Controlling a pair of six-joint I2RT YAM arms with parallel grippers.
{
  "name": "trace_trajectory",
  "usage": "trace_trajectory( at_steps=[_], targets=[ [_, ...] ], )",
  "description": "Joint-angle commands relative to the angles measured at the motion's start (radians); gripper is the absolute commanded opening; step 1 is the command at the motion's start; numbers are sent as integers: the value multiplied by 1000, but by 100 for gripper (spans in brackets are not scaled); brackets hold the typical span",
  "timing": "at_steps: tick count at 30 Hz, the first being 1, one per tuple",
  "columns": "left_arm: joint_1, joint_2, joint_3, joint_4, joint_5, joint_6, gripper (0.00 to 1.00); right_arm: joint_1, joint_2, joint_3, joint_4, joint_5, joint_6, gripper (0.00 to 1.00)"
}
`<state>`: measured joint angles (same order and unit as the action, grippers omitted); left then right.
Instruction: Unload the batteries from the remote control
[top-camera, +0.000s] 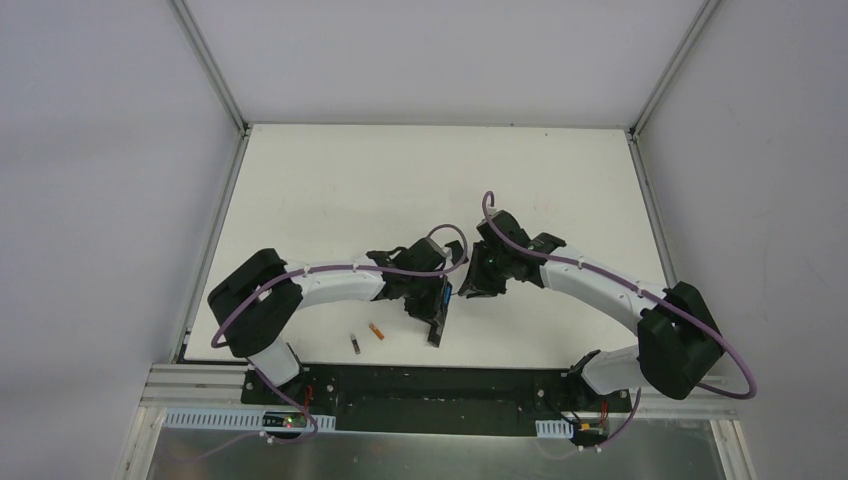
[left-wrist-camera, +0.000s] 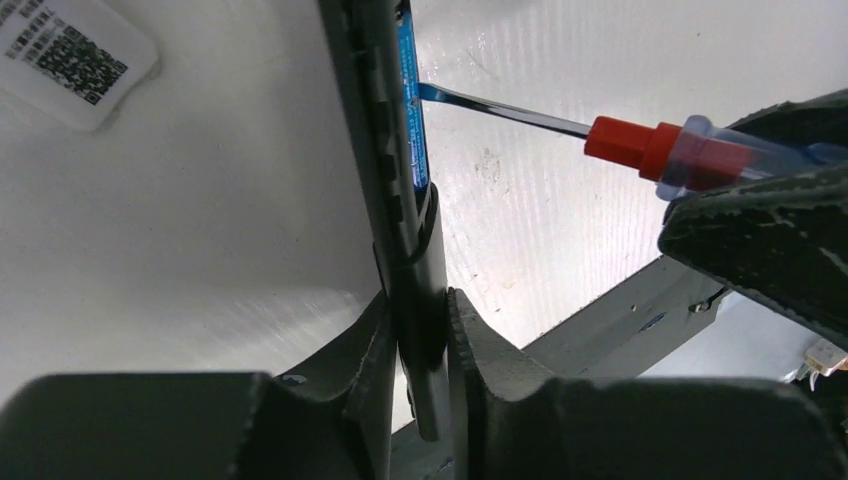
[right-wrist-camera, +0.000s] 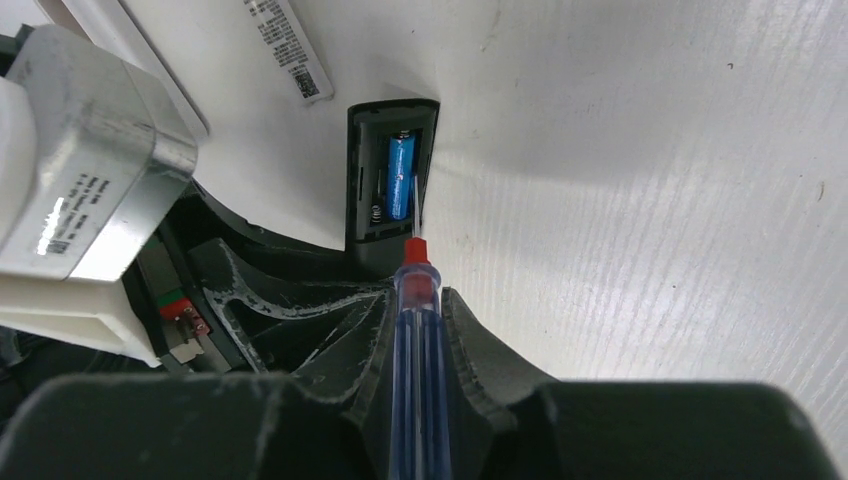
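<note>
My left hand (left-wrist-camera: 424, 325) clamps the remote (right-wrist-camera: 363, 175), my right hand (right-wrist-camera: 418, 305) grips the screwdriver (right-wrist-camera: 417, 350); orange battery (top-camera: 377, 331) and dark battery (top-camera: 355, 345) lie on the tabletop (top-camera: 330, 190) (blue battery (right-wrist-camera: 401, 178) not yet out).

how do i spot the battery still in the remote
On the white table, find the black remote in the left fingers. Its open bay holds one blue cell, screwdriver tip at it. The orange cell and dark cell lie loose nearby.

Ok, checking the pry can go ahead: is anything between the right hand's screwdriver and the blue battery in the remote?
Nothing visible. The remote has its compartment open, the blue battery lies bare, and the screwdriver in the right hand has its tip at it. The left hand grips the remote away from it.
</note>
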<state>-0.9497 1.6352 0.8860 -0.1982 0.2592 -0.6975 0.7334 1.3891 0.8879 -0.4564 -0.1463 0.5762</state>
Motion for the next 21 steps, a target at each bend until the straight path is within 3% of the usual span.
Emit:
trace_trajectory(
  at_steps=[1,7,12,21],
  targets=[
    [-10,26,-19,3,14,9,12,-5,18,3,-9,0,5,0],
    [-7,30,-33,1,40,65,0,-5,13,-3,15,-17,-19,0],
    [0,71,-28,-9,89,90,0,-8,20,-29,54,-23,-17,0],
    [4,99,-32,-14,125,134,0,-37,-19,-212,296,-111,75,0]
  ],
)
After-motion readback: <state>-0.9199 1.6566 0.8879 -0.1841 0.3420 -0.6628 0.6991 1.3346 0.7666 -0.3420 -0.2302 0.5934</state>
